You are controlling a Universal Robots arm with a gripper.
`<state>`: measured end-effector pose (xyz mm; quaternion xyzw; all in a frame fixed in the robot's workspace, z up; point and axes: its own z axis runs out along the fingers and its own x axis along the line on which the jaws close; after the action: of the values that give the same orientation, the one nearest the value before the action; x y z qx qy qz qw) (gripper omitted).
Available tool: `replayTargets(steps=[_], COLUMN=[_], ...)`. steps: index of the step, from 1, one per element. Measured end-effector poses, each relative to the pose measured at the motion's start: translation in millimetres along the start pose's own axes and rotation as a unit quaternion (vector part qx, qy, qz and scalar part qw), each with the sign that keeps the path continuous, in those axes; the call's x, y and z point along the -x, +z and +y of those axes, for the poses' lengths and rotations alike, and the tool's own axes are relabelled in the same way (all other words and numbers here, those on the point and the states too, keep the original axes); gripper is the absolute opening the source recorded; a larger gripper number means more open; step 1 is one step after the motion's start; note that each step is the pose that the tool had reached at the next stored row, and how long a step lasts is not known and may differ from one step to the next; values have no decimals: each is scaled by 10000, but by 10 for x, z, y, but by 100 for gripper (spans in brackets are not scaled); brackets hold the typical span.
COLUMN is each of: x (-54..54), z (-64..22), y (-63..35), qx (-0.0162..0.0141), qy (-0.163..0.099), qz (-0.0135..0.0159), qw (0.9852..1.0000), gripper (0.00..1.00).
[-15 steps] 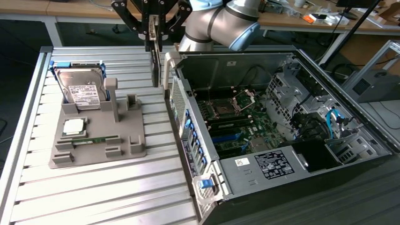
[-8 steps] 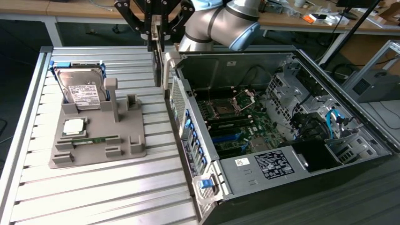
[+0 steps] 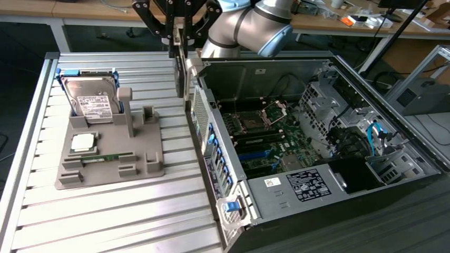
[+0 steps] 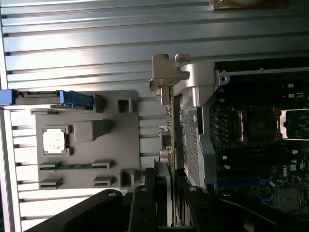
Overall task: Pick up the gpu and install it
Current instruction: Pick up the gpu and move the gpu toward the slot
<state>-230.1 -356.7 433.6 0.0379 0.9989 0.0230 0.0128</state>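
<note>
Wrist view, gripper (image 4: pixel 168 182) partly closed, clamping gpu (image 4: pixel 171 126) beside computer case (image 4: pixel 203 89)

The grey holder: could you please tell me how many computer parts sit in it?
3: hard drive upright at the holder's far end, processor chip flat midway, green memory stick nearer the camera. None seems hidden.

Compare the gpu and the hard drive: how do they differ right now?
The gpu hangs clamped in the pincer beside the computer case; the hard drive sits in the gray holder. The gpu is a thin card with a silvery bracket; the hard drive is a thick silver box with a white label and blue rails. Both are outside the case.
</note>
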Motion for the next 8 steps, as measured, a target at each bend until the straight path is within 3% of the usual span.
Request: replayTargets(steps=[8], x=[36], z=[3], y=[1], qx=[-5], qy=[0], qz=[-1], qw=[10000], gripper=[27])
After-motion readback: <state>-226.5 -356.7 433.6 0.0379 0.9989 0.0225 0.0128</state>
